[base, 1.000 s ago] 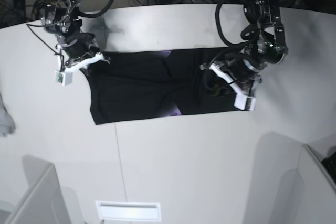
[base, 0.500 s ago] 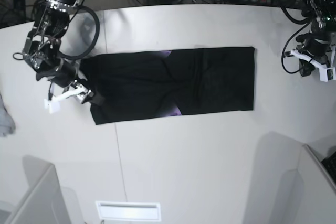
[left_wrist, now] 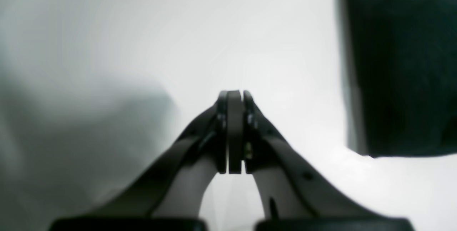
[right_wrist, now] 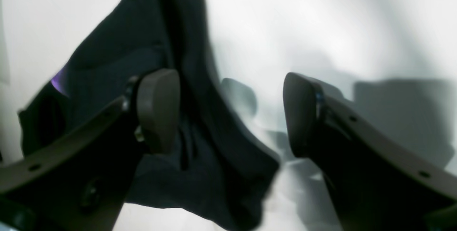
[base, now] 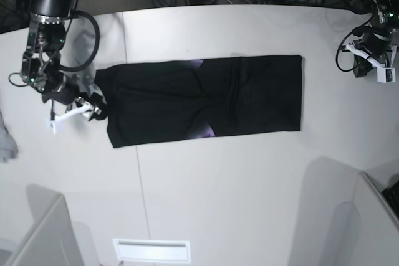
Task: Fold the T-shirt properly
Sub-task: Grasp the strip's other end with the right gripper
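Right claw (base: 81, 111) sits jaws apart at the left end of the T-shirt (base: 206, 101), which lies as a long folded band across the table (base: 218, 185), nothing gripped. Left claw (base: 374, 70) is pressed together, empty, parked well right of the shirt. Looks like the crosswise fold comes next: the right claw needs to grab the left end.

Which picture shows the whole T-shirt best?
The base view: the T-shirt lies there whole, a long black strip on the table. The right wrist view shows only one blurry end, and the left wrist view only a dark corner.
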Controlling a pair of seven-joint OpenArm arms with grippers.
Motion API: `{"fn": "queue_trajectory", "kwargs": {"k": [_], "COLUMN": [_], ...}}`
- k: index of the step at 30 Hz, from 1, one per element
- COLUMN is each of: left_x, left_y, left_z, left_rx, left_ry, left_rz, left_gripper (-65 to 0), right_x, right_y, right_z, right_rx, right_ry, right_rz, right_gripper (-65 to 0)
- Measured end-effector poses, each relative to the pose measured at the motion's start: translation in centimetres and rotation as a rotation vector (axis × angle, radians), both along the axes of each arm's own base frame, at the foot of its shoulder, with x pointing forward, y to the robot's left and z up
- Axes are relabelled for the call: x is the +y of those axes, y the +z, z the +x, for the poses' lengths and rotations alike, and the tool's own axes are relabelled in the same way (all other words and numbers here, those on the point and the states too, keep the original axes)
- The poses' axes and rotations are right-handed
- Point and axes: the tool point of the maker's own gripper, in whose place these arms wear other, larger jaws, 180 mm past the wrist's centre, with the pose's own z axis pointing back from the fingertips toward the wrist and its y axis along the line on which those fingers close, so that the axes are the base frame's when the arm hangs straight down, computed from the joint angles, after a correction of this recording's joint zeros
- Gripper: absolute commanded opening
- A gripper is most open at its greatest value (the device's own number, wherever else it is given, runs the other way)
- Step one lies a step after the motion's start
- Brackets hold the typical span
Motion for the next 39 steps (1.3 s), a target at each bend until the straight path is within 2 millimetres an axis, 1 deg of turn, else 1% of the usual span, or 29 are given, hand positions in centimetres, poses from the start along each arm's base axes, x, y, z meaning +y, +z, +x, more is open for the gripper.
{"fn": "queue_trajectory", "kwargs": {"k": [1,3,10,14,17,20,26,33,35,37,38,39], "left_x": [0.1,-0.1,0.0,0.0,-0.1,-0.2,-0.2,-0.2,-0.6,-1.0,-1.3,-1.7], "left_y": [0.0,-0.2,-0.3,-0.3,-0.4,-0.4,-0.4,-0.5,-0.8,-1.0,-1.2,-1.3], "left_z": [0.0,-0.1,-0.4,-0.4,-0.3,-0.3,-0.4,-0.4,-0.5,-0.5,-0.5,-0.3], "left_rx": [0.001,0.0,0.006,0.006,0.005,0.006,0.008,0.007,0.005,0.008,0.013,0.017], "left_ry": [0.004,0.007,0.013,0.013,0.01,0.01,0.011,0.013,0.02,0.018,0.007,-0.006], "left_rz": [-0.001,-0.007,-0.008,-0.008,-0.011,-0.013,-0.012,-0.015,-0.03,-0.039,-0.042,-0.043], "left_gripper": [-65.0,-65.0,-65.0,-65.0,-65.0,-65.0,-65.0,-65.0,-65.0,-65.0,-65.0,-65.0], "right_x": [0.6,1.3,0.4,0.5,2.4,4.0,4.7,5.9,6.8,7.3,7.3,7.2], "right_y": [-0.4,-0.5,-1.2,-1.3,-1.5,-1.7,-1.8,-1.9,-2.0,-2.1,-2.2,-2.4], "right_z": [-0.3,-0.4,0.3,0.0,-0.3,-0.1,-0.1,-0.1,-0.2,0.1,0.0,0.1], "right_rx": [0.013,-0.002,-0.006,-0.01,-0.029,-0.045,-0.042,-0.047,-0.053,-0.069,-0.07,-0.071], "right_ry": [0.015,0.063,0.083,0.095,0.181,0.211,0.235,0.253,0.275,0.265,0.263,0.253], "right_rz": [0.008,0.004,-0.07,-0.077,-0.083,-0.061,-0.063,-0.05,-0.047,-0.018,-0.011,-0.002], "right_gripper": [-23.9,-23.9,-23.9,-23.9,-23.9,-23.9,-23.9,-23.9,-24.0,-24.2,-25.1,-27.3]}}
